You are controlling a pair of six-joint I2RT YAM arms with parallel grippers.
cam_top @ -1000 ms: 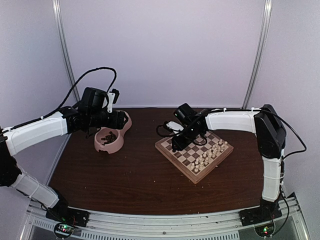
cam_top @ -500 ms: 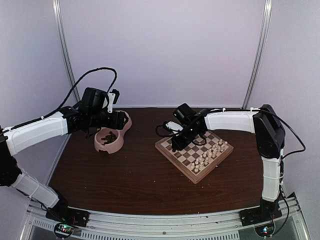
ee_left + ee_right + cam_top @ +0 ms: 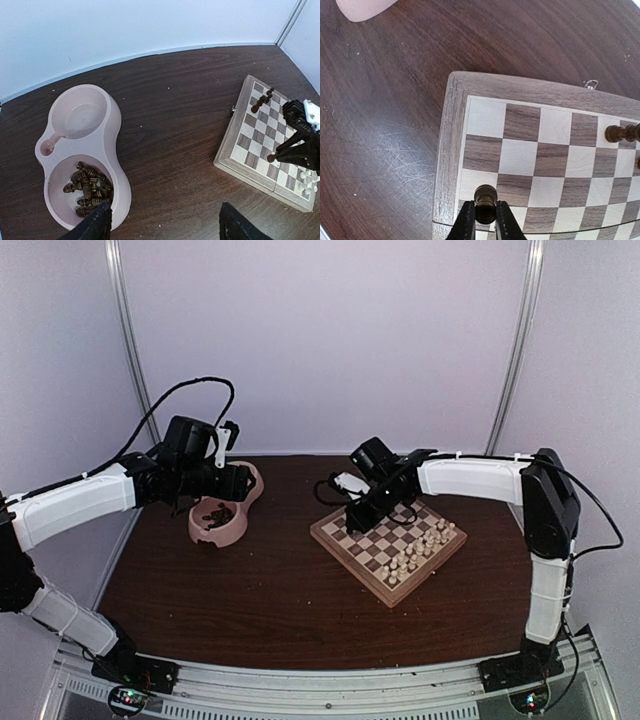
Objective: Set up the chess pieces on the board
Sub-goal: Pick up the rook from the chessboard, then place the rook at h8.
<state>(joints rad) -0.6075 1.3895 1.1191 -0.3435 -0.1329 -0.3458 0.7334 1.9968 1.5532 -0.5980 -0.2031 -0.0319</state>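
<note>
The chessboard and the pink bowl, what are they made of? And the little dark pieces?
The board looks like wood: grain lines run through its squares and tan border, finish dull. The pink double bowl looks like plastic: one even colour, smooth rounded shape, soft shine. The dark chess pieces are probably wood too, brown and slightly glossy, but too small to be sure.

The left arm is stretching forward, its left gripper (image 3: 167,226) gaping wide open; the right arm is bending leftward, its right gripper (image 3: 485,216) pinching a dark chess piece (image 3: 485,196).
</note>
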